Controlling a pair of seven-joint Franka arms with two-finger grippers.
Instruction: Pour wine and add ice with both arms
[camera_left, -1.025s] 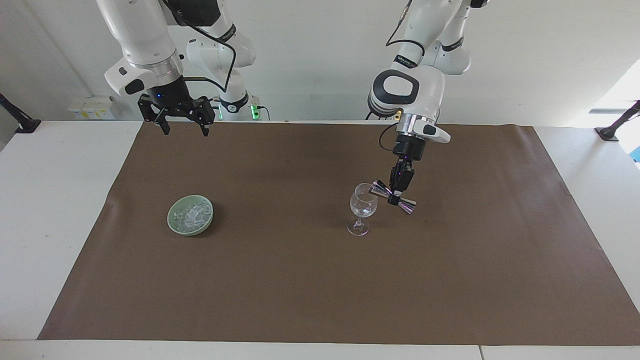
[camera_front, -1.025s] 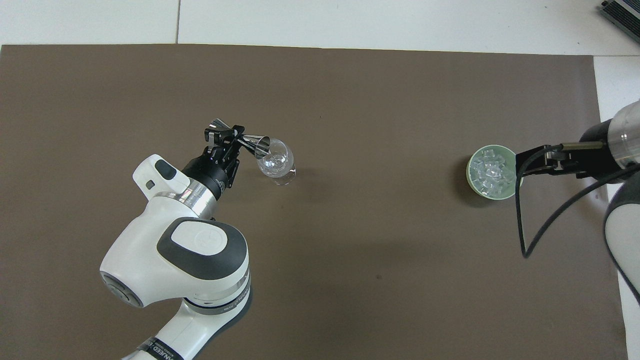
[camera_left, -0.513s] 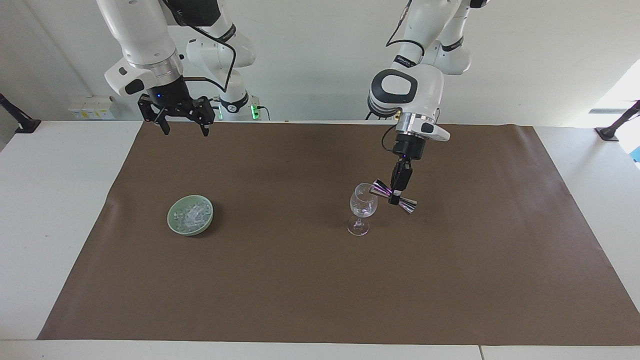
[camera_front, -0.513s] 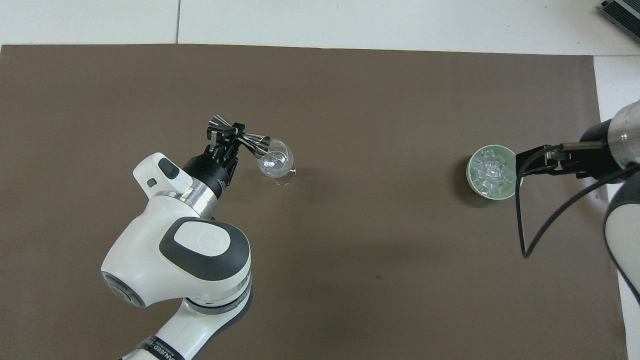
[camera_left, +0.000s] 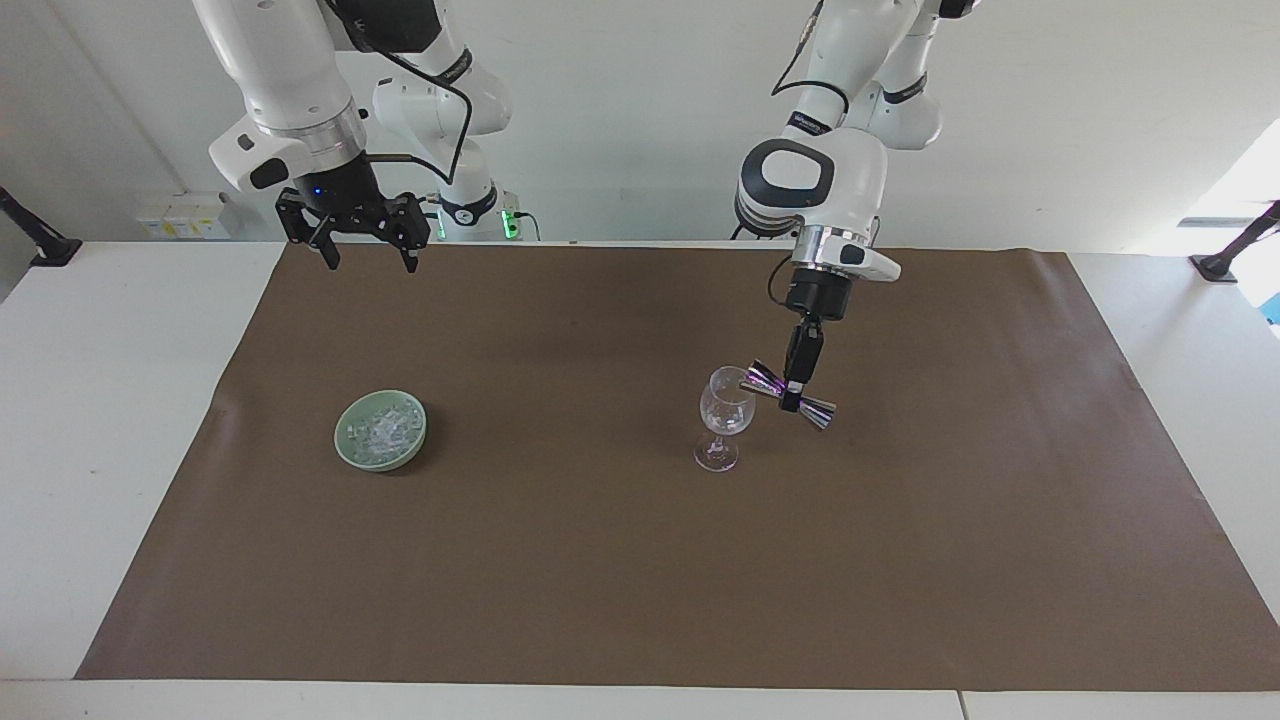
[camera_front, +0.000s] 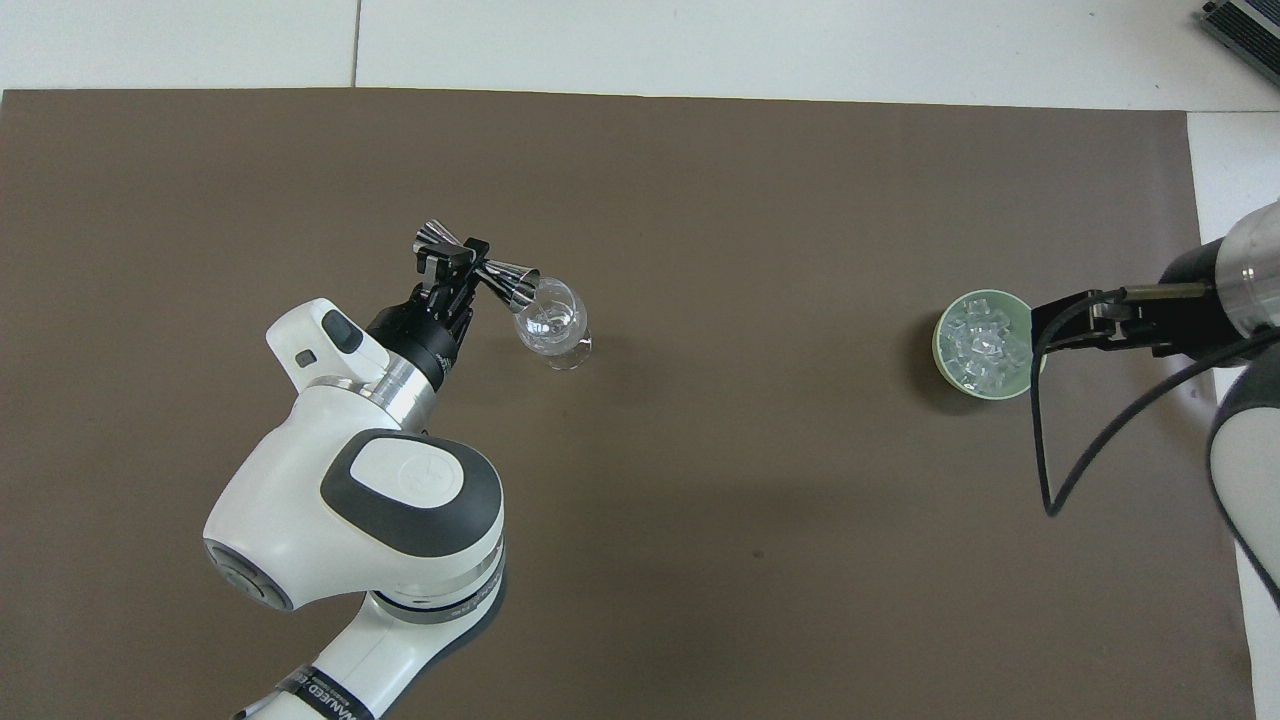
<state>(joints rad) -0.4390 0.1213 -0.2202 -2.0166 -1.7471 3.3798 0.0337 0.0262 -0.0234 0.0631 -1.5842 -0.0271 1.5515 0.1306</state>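
A clear wine glass (camera_left: 724, 415) (camera_front: 550, 322) stands upright on the brown mat. My left gripper (camera_left: 794, 392) (camera_front: 450, 268) is shut on the waist of a silver double-cone jigger (camera_left: 790, 394) (camera_front: 480, 272). The jigger lies nearly level, one mouth at the glass's rim. A pale green bowl (camera_left: 342, 448) (camera_front: 940, 356) holds the ice (camera_left: 384, 432) (camera_front: 984, 340), a heap of clear chunks, toward the right arm's end. My right gripper (camera_left: 366, 255) hangs open in the air over the bowl's rim, holding nothing.
The brown mat (camera_left: 620, 560) (camera_front: 760, 180) covers most of the white table (camera_left: 100, 400). A black cable (camera_front: 1050, 430) loops from the right arm beside the bowl in the overhead view.
The left arm's wrist has shifted slightly, turning the jigger a little at the glass's rim. The right arm has not moved.
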